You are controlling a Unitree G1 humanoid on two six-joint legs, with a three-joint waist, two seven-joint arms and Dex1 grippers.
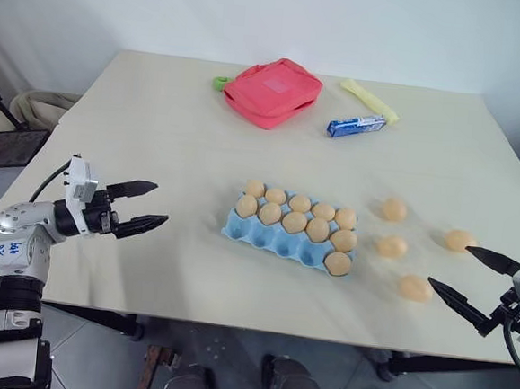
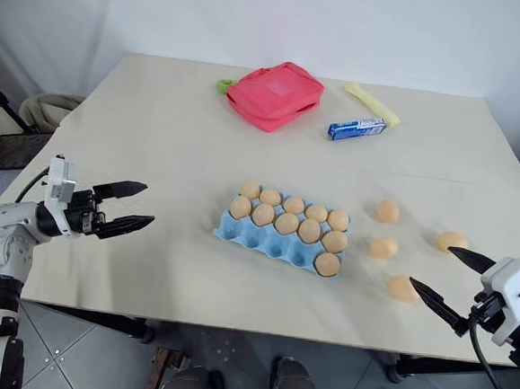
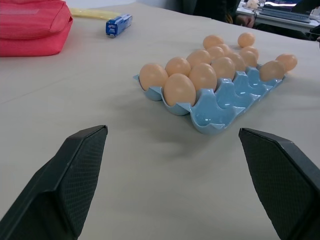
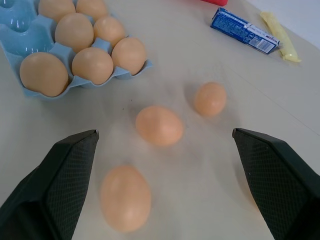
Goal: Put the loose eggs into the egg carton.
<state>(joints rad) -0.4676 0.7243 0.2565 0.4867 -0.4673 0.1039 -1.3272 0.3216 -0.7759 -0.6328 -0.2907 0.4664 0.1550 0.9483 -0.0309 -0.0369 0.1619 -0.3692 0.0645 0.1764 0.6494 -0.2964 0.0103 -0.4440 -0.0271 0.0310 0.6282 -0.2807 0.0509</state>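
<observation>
While apart, four loose eggs [image 1: 394,209] (beside egg carton [image 1: 274,239]).

Soft, even, bright light falls across the table [image 1: 157,123], with no harsh glare on it. Shadows are faint: a pale one lies under the egg carton [image 3: 220,112] on the side facing the left gripper [image 1: 148,208]. The loose eggs [image 4: 159,125] just ahead of the right gripper [image 4: 165,150] look smeared with blur, their edges soft, while its black fingers [image 4: 60,175] stay crisp.
</observation>
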